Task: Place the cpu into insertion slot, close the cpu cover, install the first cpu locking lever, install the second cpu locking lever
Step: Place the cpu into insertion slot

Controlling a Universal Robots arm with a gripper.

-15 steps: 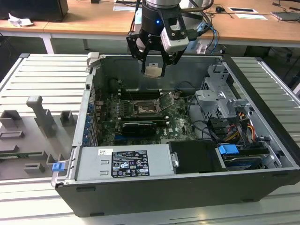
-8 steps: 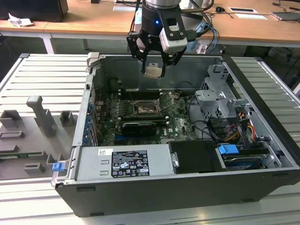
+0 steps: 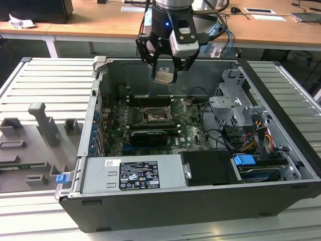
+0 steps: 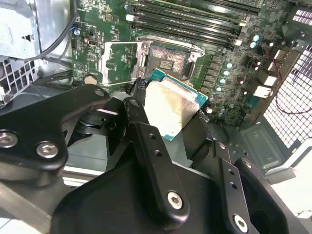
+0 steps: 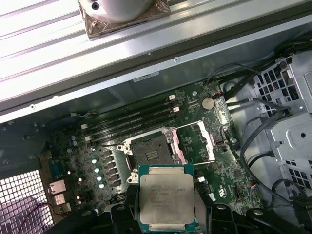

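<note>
My gripper (image 3: 164,68) hangs over the open computer case, shut on the cpu (image 3: 164,76), a small square chip with a pale metal top. In the first wrist view the cpu (image 5: 165,200) sits flat between the black fingers (image 5: 220,215). In the second wrist view its shiny top (image 4: 173,109) shows tilted. The insertion slot (image 3: 152,116) lies on the motherboard well below the chip, its dark centre bare in both wrist views (image 5: 151,153) (image 4: 168,61). The cpu cover (image 5: 197,141) (image 4: 122,61) is swung open to one side of the slot, toward the exterior view's right (image 3: 177,107).
Long memory slots (image 3: 150,99) run behind the socket and a black graphics card (image 3: 148,136) lies in front. A drive cage (image 3: 235,105) with cables fills the case's right; the power supply (image 3: 133,173) spans the front. Grey fixtures (image 3: 45,123) stand on the slatted table at left.
</note>
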